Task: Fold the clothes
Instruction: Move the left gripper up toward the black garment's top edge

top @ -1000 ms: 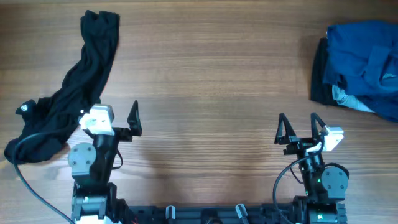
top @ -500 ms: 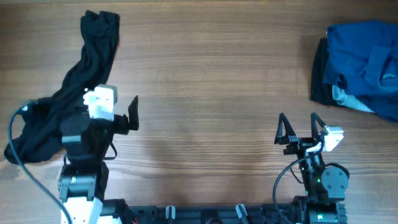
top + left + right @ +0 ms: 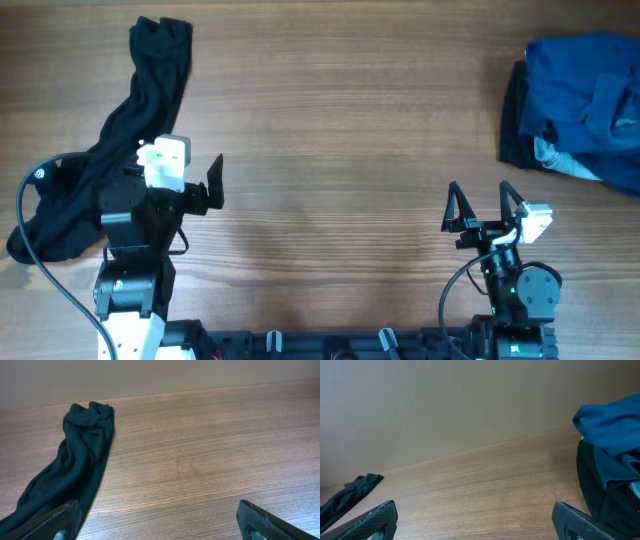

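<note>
One black shirt (image 3: 110, 160) bunched lengthwise on the table's (image 3: 340, 120) left side. One blue pile (image 3: 585, 100) at its right edge. Two at its front, left gripper (image 3: 159, 522) and right gripper (image 3: 482, 208), both spread wide, empty.

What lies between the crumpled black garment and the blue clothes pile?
Overhead view: only bare wooden tabletop between the black soft-fabric garment and the blue clothes pile.

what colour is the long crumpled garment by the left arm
Black; the garment shows best overhead.
</note>
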### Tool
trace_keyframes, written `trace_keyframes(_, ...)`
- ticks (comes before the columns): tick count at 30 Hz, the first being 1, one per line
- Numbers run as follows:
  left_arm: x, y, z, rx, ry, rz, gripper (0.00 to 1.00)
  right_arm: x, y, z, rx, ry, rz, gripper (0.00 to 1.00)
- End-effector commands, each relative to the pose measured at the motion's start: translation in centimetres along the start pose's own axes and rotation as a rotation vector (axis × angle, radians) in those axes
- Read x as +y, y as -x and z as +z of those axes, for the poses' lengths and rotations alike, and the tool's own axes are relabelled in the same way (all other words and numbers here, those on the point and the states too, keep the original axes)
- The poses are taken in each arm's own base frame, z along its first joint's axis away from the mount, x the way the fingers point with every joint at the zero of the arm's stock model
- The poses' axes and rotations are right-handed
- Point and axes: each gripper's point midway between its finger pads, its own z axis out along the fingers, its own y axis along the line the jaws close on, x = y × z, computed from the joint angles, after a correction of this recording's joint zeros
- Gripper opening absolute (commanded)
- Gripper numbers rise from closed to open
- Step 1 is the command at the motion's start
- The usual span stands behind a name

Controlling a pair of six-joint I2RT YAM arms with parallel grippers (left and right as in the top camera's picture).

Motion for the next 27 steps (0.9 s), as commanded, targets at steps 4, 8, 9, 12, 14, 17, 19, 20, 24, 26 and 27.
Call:
trace_keyframes(4,-0.3,1.4,-0.2,-0.036,-0.015,0.024,1.00,0.0,0.2,0.0,-0.009,-0.003,0.009,1.00)
trace_keyframes(8,-0.6,1.5,-0.2,-0.038,-0.030,0.019,1.00,0.0,0.2,0.0,-0.009,-0.003,0.010,1.00)
trace_keyframes(9,-0.8,1.5,-0.3,-0.040,-0.044,0.011,1.00,0.0,0.2,0.0,-0.009,-0.003,0.009,1.00)
trace_keyframes(12,-2.2,2.1,-0.4,-0.068,-0.128,0.017,1.00,0.0,0.2,0.0,-0.009,-0.003,0.009,1.00)
trace_keyframes(14,-3.4,3.0,-0.7,-0.110,-0.199,0.028,1.00,0.0,0.2,0.0,-0.009,-0.003,0.009,1.00)
trace_keyframes(17,-3.6,4.8,-1.0,-0.165,-0.226,-0.111,1.00,0.0,0.2,0.0,-0.009,-0.003,0.009,1.00)
trace_keyframes(19,-3.4,5.3,-1.1,-0.177,-0.224,-0.190,1.00,0.0,0.2,0.0,-0.010,-0.003,0.008,1.00)
trace_keyframes(20,-3.3,5.4,-1.1,-0.178,-0.225,-0.228,1.00,-0.1,0.2,0.0,-0.014,-0.010,0.001,1.00)
trace_keyframes(24,-2.4,5.5,-1.1,-0.170,-0.202,-0.400,1.00,-0.4,0.2,0.0,-0.014,-0.023,0.004,1.00)
trace_keyframes(26,-2.1,5.7,-1.1,-0.163,-0.199,-0.481,1.00,-0.2,0.2,0.0,-0.011,-0.013,0.044,1.00)
trace_keyframes(27,-2.0,5.8,-1.2,-0.163,-0.197,-0.503,1.00,-0.2,0.2,0.0,-0.012,-0.013,0.097,1.00)
